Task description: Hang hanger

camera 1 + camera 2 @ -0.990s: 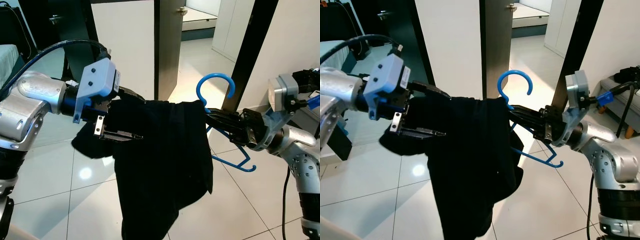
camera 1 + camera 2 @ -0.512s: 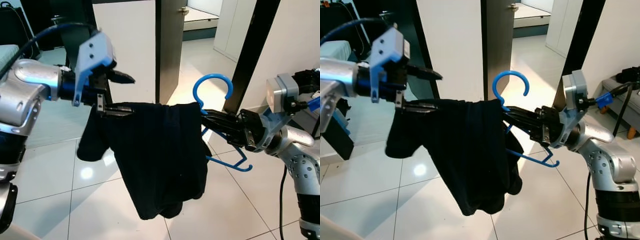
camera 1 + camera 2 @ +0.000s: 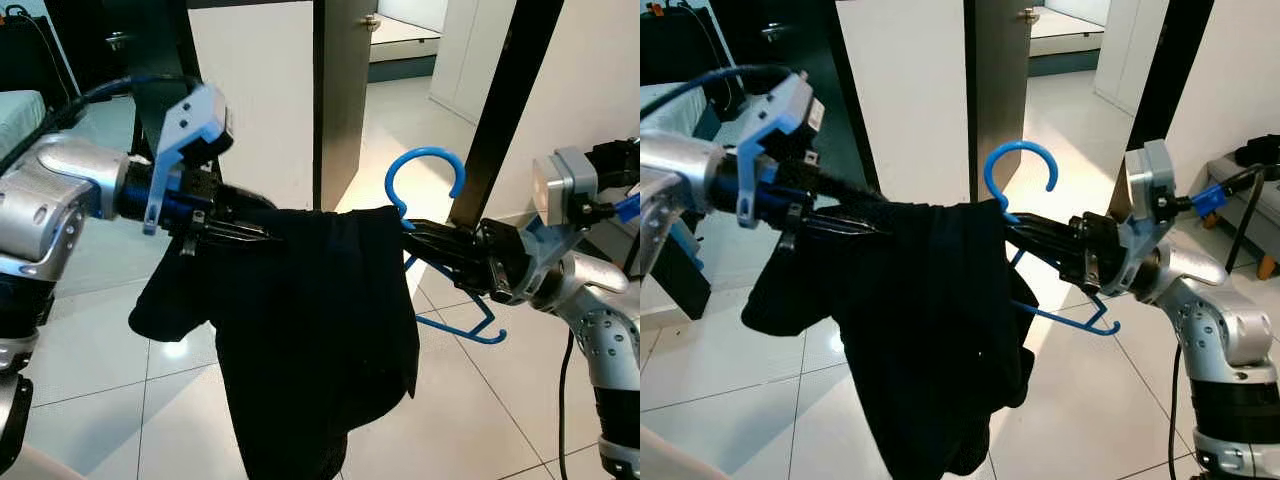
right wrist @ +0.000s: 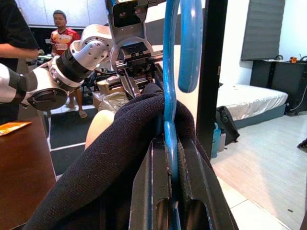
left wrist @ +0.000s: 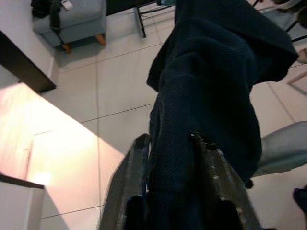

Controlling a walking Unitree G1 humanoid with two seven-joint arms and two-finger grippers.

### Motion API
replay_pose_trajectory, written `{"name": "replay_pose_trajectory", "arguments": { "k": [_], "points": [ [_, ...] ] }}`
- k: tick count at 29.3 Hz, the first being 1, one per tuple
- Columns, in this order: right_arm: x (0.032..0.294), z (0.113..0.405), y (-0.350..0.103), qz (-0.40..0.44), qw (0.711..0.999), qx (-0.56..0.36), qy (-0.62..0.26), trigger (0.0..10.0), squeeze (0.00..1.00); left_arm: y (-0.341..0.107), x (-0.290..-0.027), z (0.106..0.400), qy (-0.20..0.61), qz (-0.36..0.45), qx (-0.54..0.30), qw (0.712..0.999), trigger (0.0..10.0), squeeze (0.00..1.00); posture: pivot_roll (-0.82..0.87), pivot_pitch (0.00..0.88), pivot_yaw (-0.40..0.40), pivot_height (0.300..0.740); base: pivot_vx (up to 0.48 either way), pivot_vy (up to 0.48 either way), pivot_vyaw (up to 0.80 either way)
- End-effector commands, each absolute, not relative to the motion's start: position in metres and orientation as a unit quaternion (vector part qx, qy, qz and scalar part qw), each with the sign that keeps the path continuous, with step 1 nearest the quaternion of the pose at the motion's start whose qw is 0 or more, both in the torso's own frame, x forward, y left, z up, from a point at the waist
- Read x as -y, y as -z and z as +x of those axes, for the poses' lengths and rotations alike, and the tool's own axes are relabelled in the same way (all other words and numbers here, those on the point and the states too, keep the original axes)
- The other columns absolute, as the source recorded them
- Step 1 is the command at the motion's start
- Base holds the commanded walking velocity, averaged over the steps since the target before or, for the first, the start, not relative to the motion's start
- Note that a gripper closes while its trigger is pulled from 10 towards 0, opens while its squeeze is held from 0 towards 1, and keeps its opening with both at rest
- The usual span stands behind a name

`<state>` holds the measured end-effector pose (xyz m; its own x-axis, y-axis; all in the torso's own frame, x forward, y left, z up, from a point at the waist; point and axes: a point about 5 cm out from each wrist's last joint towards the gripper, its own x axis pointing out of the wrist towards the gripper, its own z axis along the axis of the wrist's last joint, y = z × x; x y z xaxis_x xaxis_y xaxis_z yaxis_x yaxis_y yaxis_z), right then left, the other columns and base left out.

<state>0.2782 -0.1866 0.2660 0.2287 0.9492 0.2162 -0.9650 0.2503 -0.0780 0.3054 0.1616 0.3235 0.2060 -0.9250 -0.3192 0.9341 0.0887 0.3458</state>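
A blue plastic hanger is held in mid-air, hook upward, with my right gripper shut on its neck; the right wrist view shows the blue stem pinched between the fingers. A black garment drapes over the hanger and hangs down toward the floor. My left gripper is at the garment's left shoulder, shut on the cloth. The left wrist view has the dark fabric squeezed between its fingers. The garment hides the hanger's left arm.
A dark door edge and a white wall panel stand straight ahead, with a black post at the right. Glossy white floor tiles lie below. Two people stand behind me, and a grey seat is nearby.
My left gripper rose half a second ago with its fingers spread, then dropped a little and closed on the cloth. The garment hangs lower again. The right arm has barely moved.
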Motion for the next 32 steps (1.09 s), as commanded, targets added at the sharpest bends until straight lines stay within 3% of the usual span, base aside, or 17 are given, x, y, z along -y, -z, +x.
{"name": "replay_pose_trajectory", "arguments": {
  "k": [1, 9, 17, 18, 21, 29, 30, 31, 32],
  "points": [
    [0.184, 0.273, -0.278, 0.031, 0.770, 0.140, -0.621, 10.0, 0.00, -0.319, -0.165, 0.304, 0.632, 0.244, -0.032, 0.735, 0.0, 0.00, 0.03, 0.000, 0.038, 0.740, 0.000, 0.000, 0.00],
    [0.183, 0.272, -0.282, 0.029, 0.768, 0.149, -0.622, 10.0, 0.00, -0.314, -0.163, 0.303, 0.640, 0.242, -0.048, 0.728, 0.0, 0.00, 0.03, 0.000, 0.042, 0.740, 0.000, 0.000, 0.00],
    [0.180, 0.279, -0.284, 0.059, 0.782, 0.161, -0.599, 10.0, 0.00, -0.330, -0.165, 0.301, 0.660, 0.237, 0.001, 0.713, 0.0, 0.00, 0.03, 0.000, 0.044, 0.740, 0.000, 0.000, 0.00],
    [0.180, 0.281, -0.281, 0.065, 0.790, 0.160, -0.588, 10.0, 1.00, -0.343, -0.167, 0.301, 0.665, 0.242, 0.036, 0.706, 0.0, 0.00, 0.03, 0.000, 0.045, 0.740, 0.000, 0.000, 0.00],
    [0.186, 0.282, -0.275, 0.068, 0.802, 0.156, -0.573, 10.0, 1.00, -0.360, -0.170, 0.301, 0.664, 0.262, 0.082, 0.696, 0.0, 0.00, 0.03, 0.000, 0.045, 0.740, 0.000, 0.000, 0.00],
    [0.201, 0.279, -0.269, 0.076, 0.816, 0.152, -0.553, 10.0, 1.00, -0.372, -0.173, 0.305, 0.644, 0.303, 0.111, 0.694, 0.0, 0.00, 0.03, 0.000, 0.049, 0.740, 0.000, 0.000, 0.00],
    [0.215, 0.278, -0.268, 0.081, 0.831, 0.153, -0.529, 10.0, 1.00, -0.376, -0.175, 0.307, 0.633, 0.320, 0.119, 0.694, 0.0, 0.00, 0.02, 0.000, 0.051, 0.740, 0.000, 0.000, 0.00],
    [0.245, 0.277, -0.264, 0.094, 0.864, 0.161, -0.467, 10.0, 1.00, -0.387, -0.176, 0.306, 0.629, 0.330, 0.150, 0.688, 0.0, 0.00, 0.01, 0.000, 0.054, 0.740, 0.000, 0.000, 0.00],
    [0.245, 0.277, -0.264, 0.094, 0.864, 0.161, -0.467, 10.0, 1.00, -0.387, -0.176, 0.306, 0.629, 0.330, 0.150, 0.688, 0.0, 0.00, 0.01, 0.000, 0.054, 0.740, 0.000, 0.000, 0.00]
  ]
}}
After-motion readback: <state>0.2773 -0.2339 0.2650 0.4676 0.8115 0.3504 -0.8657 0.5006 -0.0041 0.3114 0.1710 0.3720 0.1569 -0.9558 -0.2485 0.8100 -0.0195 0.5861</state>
